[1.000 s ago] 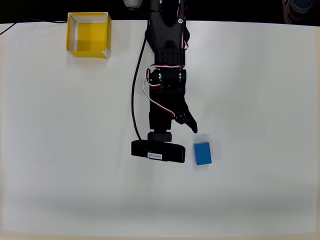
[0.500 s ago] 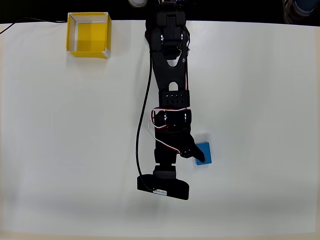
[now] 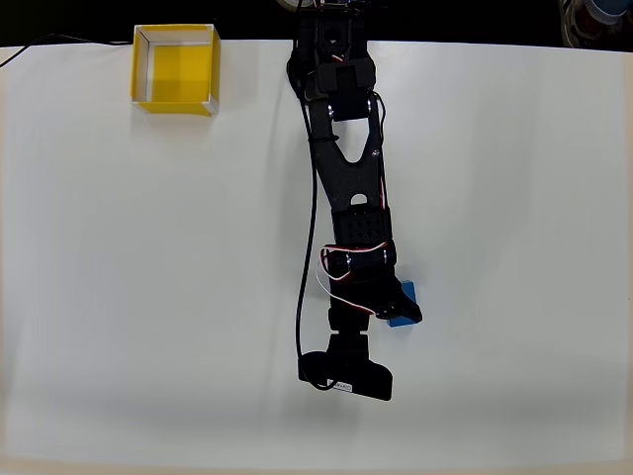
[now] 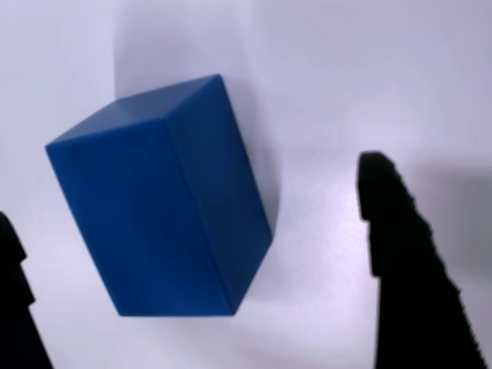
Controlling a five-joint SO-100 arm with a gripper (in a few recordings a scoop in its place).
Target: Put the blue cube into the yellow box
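White table [image 3: 119,297], matte, carrying everything. Black arm [image 3: 341,129] stretched from top edge down the middle in overhead view, red-white wires looped at the wrist, black camera bar [image 3: 345,374] at the low end. Yellow box [image 3: 175,68] at top-left corner of the table, open top, white-edged walls, well apart from the arm's tip. Jaws [image 4: 200,300] spread apart in wrist view, one dark finger [image 4: 407,261] right of the block with a clear gap, other finger [image 4: 14,307] at the left edge, not touching either. Blue cube [image 4: 165,204] sitting on the table between the two fingers, turned at an angle to them. Same blue cube [image 3: 406,309] in overhead view half hidden under the wrist, right of centre, lower half of the table, far from the box.
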